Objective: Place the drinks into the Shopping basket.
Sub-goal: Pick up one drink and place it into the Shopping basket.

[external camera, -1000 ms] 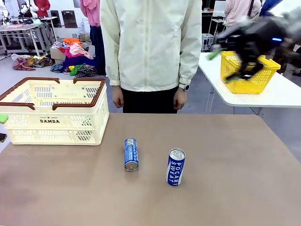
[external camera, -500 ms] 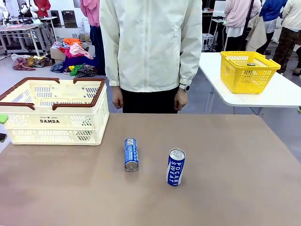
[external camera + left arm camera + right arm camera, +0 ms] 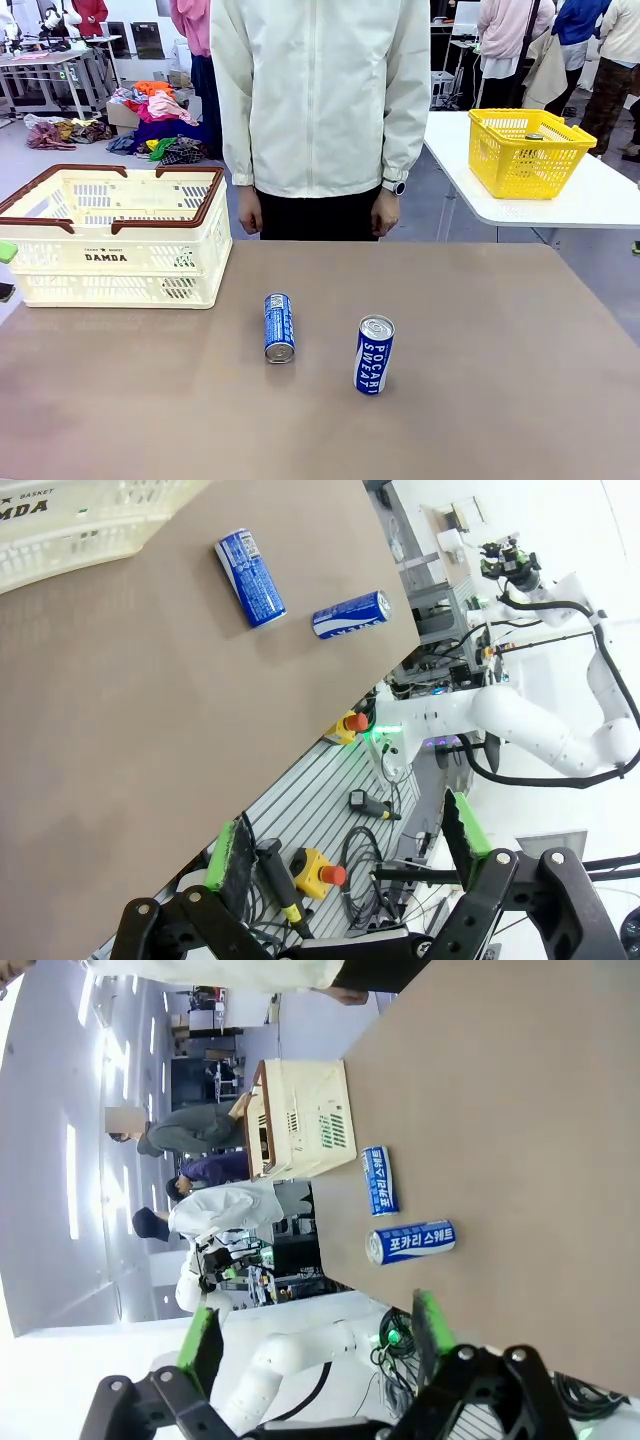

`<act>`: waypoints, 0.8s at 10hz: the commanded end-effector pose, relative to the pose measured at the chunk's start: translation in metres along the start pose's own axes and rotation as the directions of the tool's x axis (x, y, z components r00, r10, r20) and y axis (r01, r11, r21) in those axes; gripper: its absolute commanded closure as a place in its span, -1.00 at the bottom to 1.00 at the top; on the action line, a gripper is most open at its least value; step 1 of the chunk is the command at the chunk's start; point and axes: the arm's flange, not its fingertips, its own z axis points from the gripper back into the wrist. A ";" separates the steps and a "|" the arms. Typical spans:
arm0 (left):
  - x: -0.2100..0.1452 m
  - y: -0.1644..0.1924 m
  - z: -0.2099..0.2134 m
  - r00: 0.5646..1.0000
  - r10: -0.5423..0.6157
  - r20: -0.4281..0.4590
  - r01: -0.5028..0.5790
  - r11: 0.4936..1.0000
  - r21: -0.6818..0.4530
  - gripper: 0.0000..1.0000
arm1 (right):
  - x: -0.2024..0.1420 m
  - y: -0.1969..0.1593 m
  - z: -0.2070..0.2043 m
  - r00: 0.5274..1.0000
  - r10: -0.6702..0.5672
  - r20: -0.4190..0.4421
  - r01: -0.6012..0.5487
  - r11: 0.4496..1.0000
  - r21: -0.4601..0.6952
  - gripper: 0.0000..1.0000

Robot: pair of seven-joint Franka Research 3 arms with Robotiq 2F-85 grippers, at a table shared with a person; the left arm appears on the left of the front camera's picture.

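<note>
Bare table [image 3: 500, 380] around lying can [image 3: 279, 327] and upright can [image 3: 374, 355]; Shopping basket [image 3: 150, 262] far-left.

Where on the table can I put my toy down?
The whole right side of the table, past the standing can, is bare. So is the near strip before both cans. The basket fills the far-left corner; the lying can sits mid-table.

The upright can [image 3: 374, 355] and the lying can [image 3: 279, 326] are glossy metal, the Shopping basket [image 3: 60, 258] matt plastic, the table [image 3: 480, 400] smooth and matt.
</note>
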 end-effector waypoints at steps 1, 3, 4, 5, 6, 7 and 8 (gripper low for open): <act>-0.001 -0.002 0.001 1.000 0.006 0.001 -0.006 1.000 -0.009 -1.00 | -0.001 0.010 0.004 1.000 -0.022 0.009 0.022 1.000 0.019 -1.00; -0.001 -0.002 0.001 1.000 0.006 0.001 -0.006 1.000 -0.009 -1.00 | -0.001 0.010 0.004 1.000 -0.022 0.009 0.022 1.000 0.019 -1.00; -0.001 -0.002 0.001 1.000 0.006 0.001 -0.006 1.000 -0.009 -1.00 | -0.001 0.010 0.004 1.000 -0.022 0.009 0.022 1.000 0.019 -1.00; -0.001 -0.002 0.001 1.000 0.006 0.001 -0.006 1.000 -0.009 -1.00 | -0.001 0.010 0.004 1.000 -0.022 0.009 0.022 1.000 0.019 -1.00; 0.000 0.000 0.000 1.000 0.000 0.000 0.000 1.000 0.000 -1.00 | -0.001 0.010 0.004 1.000 -0.022 0.009 0.022 1.000 0.019 -1.00; 0.004 -0.023 -0.001 0.999 -0.032 0.031 0.032 0.999 -0.010 -1.00 | -0.001 0.010 0.004 1.000 -0.022 0.009 0.022 1.000 0.019 -1.00; 0.013 -0.068 -0.006 0.999 -0.002 0.032 0.002 1.000 -0.009 -1.00 | -0.001 0.010 0.004 1.000 -0.022 0.009 0.022 1.000 0.019 -1.00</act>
